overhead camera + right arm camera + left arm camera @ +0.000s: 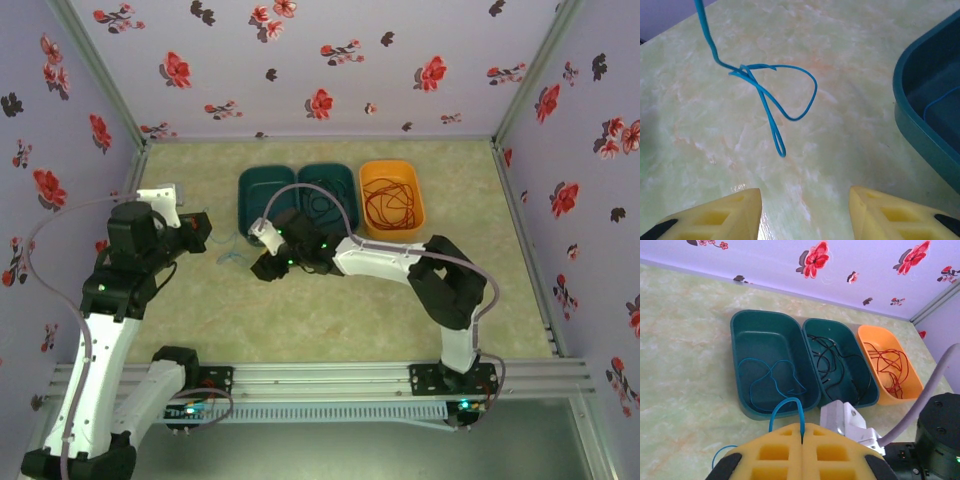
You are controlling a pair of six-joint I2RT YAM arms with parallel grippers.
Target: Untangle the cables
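My left gripper (pixel 802 434) is shut on a blue cable (pixel 787 407), which arches out of its yellow pads and hangs down to the table (pixel 228 251). In the right wrist view the same blue cable (pixel 775 95) dangles in a knotted double loop over the table, ahead of my open right gripper (pixel 805 210) and clear of its fingers. From above, the right gripper (pixel 264 266) sits just right of the left gripper (pixel 205 233). Another blue cable (pixel 772 382) lies in the left teal bin (pixel 740 330), black cables (pixel 835 365) in the middle teal bin (pixel 812 325), and red cables (pixel 887 365) in the orange bin (pixel 867 331).
The three bins stand side by side at the back of the table (pixel 330 320). The left teal bin's rim (pixel 920 127) is close on the right of the right gripper. The right arm's white wrist part (pixel 850 422) sits just beside the left gripper. Flowered walls enclose the table.
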